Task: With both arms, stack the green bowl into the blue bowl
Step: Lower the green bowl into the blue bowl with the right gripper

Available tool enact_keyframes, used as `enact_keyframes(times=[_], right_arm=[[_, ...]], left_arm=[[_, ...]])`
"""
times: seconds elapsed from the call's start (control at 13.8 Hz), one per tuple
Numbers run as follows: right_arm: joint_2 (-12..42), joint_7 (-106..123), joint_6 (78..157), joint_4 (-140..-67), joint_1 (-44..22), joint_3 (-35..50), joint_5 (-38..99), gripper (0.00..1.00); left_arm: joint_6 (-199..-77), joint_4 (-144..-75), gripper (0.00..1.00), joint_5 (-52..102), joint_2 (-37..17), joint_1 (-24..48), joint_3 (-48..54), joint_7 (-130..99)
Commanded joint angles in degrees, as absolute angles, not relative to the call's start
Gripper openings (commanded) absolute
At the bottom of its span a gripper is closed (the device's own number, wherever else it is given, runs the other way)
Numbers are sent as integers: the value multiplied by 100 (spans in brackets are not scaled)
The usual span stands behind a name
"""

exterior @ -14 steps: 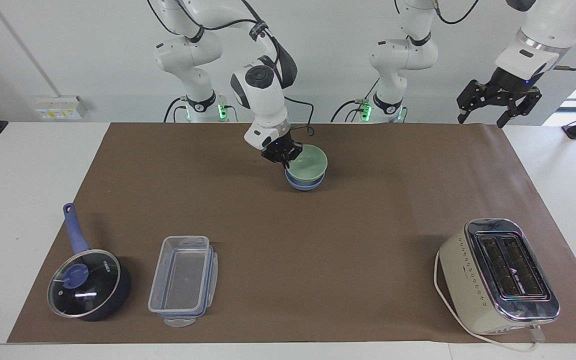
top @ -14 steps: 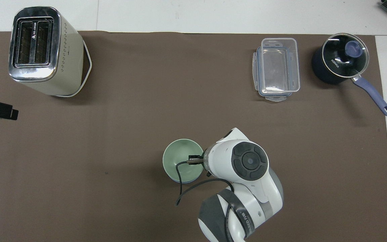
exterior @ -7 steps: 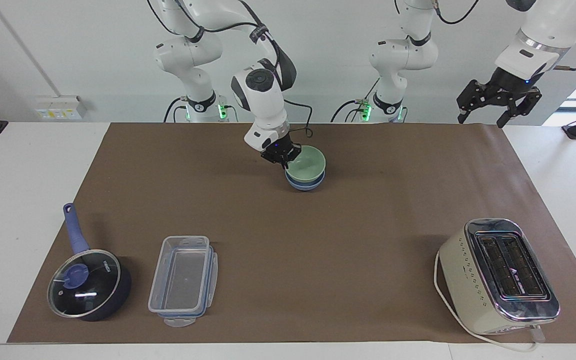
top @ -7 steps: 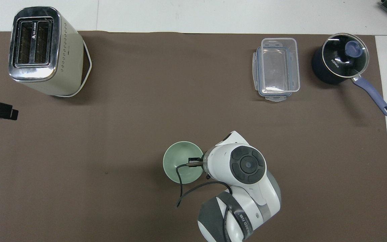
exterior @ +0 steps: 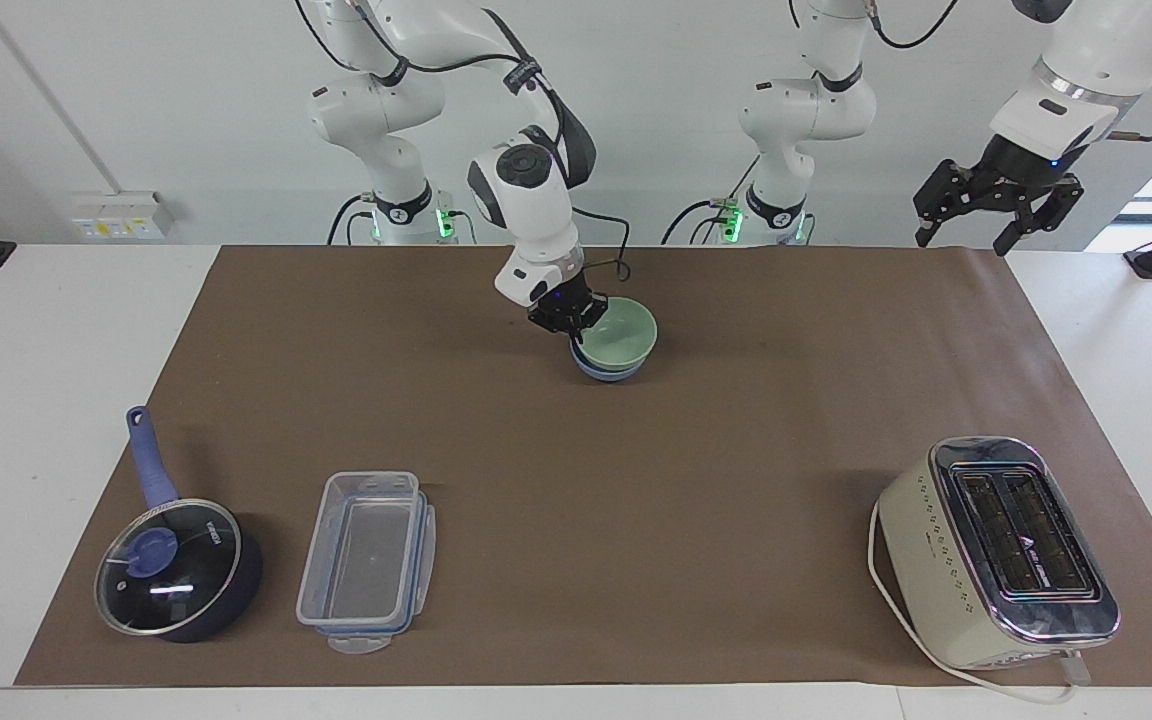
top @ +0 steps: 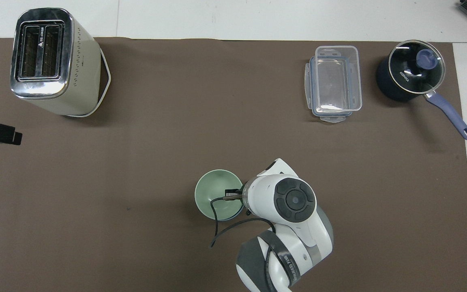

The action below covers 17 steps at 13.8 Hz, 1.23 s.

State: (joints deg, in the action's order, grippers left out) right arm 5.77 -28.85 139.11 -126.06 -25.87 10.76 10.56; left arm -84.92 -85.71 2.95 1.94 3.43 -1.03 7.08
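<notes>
- The right pincer (exterior: 573, 318) gripped the green bowl (exterior: 618, 331) by the rim on the right arm's side, the bowl sitting inside the blue bowl (exterior: 608, 371) near the robots' edge of the brown mat (exterior: 636, 480).
- Over the last second the green bowl had shifted a little toward the left arm's end and now looked tipped, its free rim higher; only a blue sliver showed beneath it.
- My guess was that the nesting was nearly done, with release and withdrawal left, and the tilt might need settling first.
- The left pincer (exterior: 996, 205) hung wide open high over the middle of the mat's edge at its own end of the surface, waiting, unmoved.
- Both bowls were small, round, smooth and matte, alike in size.
- Farther from the robots stood a cream toaster (exterior: 996, 550) with a shiny chrome top, a clear plastic box (exterior: 366, 560), and a dark saucepan (exterior: 179, 570) under a glass lid.
</notes>
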Motion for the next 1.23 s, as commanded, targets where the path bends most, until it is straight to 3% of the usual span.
enact_keyframes(times=[0.0, 0.29, 0.65, 0.8, 1.16], right_arm=[[589, -2865, 14054, -12647, -2610, 1046, 1081, 0], [580, -2865, 14045, -12665, -2610, 1046, 1081, 0], [554, -2865, 13992, -12595, -2549, 1028, 1081, 58], [484, -2883, 13983, -12551, -2514, 1002, 1081, 100], [185, -2900, 13450, -12200, -1953, 967, 697, 100]], left_arm=[[-8350, -8429, 100, 176, 158, 281, -61, 765], [-8341, -8429, 100, 176, 158, 281, -53, 765], [-8350, -8429, 100, 176, 158, 281, -53, 765], [-8350, -8429, 100, 176, 158, 281, -53, 765], [-8341, -8429, 100, 176, 158, 281, -61, 765]])
